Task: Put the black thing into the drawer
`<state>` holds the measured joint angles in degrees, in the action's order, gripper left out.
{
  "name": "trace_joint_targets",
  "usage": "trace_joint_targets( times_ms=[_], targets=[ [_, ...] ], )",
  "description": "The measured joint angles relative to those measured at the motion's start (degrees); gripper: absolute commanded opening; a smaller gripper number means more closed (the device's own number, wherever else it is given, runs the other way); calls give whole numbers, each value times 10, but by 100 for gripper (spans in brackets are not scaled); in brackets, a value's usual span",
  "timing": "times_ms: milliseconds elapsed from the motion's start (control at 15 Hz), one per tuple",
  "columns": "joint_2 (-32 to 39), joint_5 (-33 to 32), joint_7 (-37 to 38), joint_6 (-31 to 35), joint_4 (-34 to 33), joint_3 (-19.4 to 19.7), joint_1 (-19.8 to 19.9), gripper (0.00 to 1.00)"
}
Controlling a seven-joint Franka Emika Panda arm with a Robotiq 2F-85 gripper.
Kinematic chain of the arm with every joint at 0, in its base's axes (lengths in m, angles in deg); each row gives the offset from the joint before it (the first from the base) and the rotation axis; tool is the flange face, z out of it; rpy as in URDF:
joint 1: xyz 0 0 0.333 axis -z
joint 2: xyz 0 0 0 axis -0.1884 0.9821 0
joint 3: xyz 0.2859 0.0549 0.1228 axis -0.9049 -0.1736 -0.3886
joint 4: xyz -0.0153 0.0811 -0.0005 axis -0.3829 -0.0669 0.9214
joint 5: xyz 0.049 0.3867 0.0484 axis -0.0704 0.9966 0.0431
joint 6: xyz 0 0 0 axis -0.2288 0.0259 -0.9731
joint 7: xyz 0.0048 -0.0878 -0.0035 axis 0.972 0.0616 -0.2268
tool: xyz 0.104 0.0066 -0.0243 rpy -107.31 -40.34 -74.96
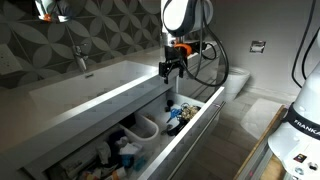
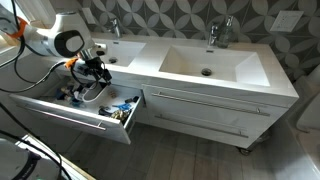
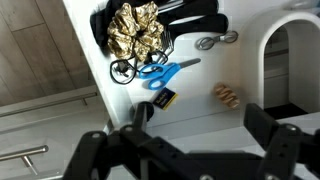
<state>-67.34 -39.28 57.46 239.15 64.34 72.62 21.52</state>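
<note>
Drawer [image 2: 70,117] is pulled out under the sink [image 2: 205,62] and full of clutter. Gripper [image 1: 172,68] hangs over the back edge of it. Wrist view shows the jaws spread wide with nothing between them. Blue scissors [image 3: 165,72] lie on the drawer floor. Black thing [image 3: 145,110] is probably the small dark blob just beside them, so already inside, but not certain. Best move is to lift straight up, clear of the drawer walls and clutter.

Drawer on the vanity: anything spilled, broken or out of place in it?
Nothing looks spilled or broken. The drawer stands pulled out and is cluttered: blue scissors lie loose near a crumpled gold bundle in the wrist view. That is untidy rather than odd. The gripper hangs open above the drawer.
</note>
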Motion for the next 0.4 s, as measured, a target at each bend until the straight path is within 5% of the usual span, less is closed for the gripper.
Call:
trace_joint_targets(
  times_ms=[400],
  targets=[
    [-1,0,-2,0,0,2,0,100]
  ],
)
